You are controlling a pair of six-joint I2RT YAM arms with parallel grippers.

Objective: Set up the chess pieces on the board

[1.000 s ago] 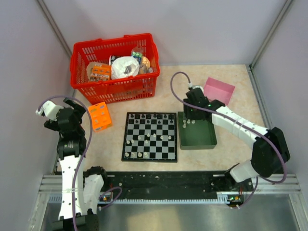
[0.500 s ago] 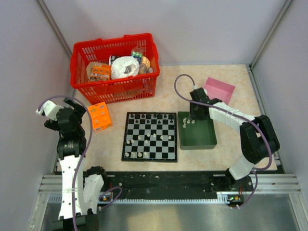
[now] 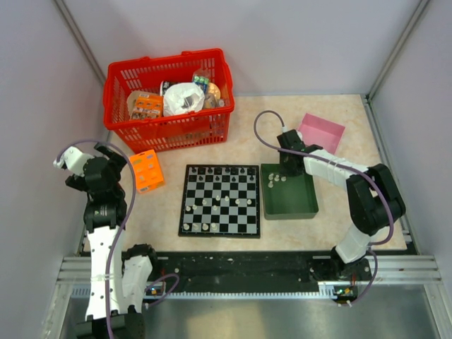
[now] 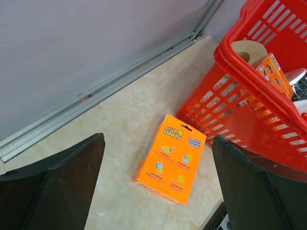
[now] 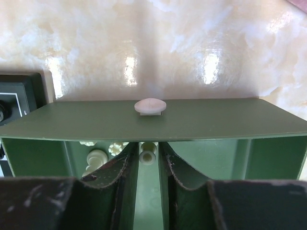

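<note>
Right gripper (image 3: 286, 169), center-right in the top view, has its jaws down to a thin gap; left gripper (image 4: 158, 139) gapes wide, empty. Board (image 3: 220, 200) sits mid-frame, green tray (image 3: 300, 201) just right of it, pale chess piece (image 5: 147, 153) standing in that thin gap, maybe pinched, can't tell.

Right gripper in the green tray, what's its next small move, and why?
Probably squeeze shut on the pale chess piece: the right gripper straddles it with narrow jaws inside the green tray, contact not yet clear.
</note>
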